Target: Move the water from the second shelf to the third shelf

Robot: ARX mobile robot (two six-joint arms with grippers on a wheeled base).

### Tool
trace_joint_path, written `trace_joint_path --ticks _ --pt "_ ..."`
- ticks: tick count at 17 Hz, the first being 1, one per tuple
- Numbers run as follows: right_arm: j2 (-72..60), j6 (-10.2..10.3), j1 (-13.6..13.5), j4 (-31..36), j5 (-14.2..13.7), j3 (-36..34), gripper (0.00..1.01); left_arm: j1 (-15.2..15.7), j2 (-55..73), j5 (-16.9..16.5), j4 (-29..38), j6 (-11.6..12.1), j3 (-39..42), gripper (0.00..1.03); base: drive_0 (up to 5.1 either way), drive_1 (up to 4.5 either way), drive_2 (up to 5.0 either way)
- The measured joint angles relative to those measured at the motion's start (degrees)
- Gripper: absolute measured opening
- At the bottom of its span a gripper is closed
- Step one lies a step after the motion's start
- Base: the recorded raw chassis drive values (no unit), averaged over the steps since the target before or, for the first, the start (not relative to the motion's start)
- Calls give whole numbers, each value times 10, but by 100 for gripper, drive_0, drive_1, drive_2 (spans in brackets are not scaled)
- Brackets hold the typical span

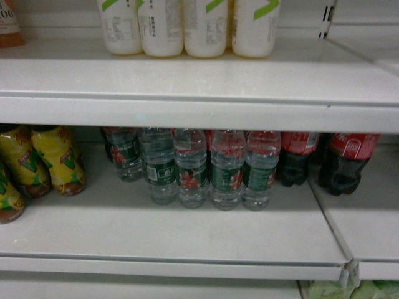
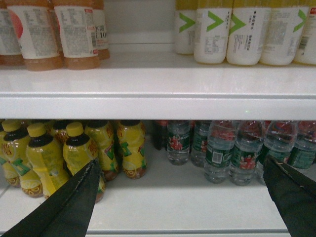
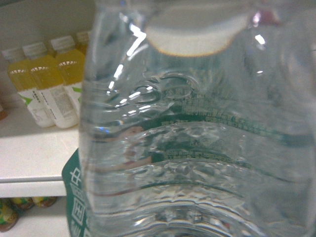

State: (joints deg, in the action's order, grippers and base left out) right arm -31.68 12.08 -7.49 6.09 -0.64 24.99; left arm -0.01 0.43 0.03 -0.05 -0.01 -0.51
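Note:
One clear ribbed water bottle (image 3: 197, 138) with a dark green label (image 3: 73, 197) fills the right wrist view, pressed right up to the camera. It hides my right gripper's fingers, and it sits level with the upper shelf board (image 3: 29, 153), so the gripper is shut on it. Several more water bottles (image 1: 199, 168) stand in a row under that board; the left wrist view also shows these bottles (image 2: 242, 153). My left gripper (image 2: 180, 197) hangs open and empty before the lower shelf. Neither gripper shows in the head view.
Yellow-wrapped bottles (image 1: 56, 159) stand left of the water and cola bottles (image 1: 346, 162) to its right. On the upper shelf board (image 1: 187, 81) stand white bottles with green ticks (image 1: 187, 28), and orange bottles (image 2: 74, 34) further left. A shelf joint (image 1: 349, 271) lies at lower right.

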Motion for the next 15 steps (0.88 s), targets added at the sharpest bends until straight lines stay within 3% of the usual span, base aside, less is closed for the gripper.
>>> trace_joint_path --ticks 12,15 --pt "3 0 0 -2 -1 1 42 0 0 -1 -1 0 0 98 0 0 0" --pt "3 0 0 -1 -3 1 42 0 0 -1 -2 0 0 98 -432 237 237"
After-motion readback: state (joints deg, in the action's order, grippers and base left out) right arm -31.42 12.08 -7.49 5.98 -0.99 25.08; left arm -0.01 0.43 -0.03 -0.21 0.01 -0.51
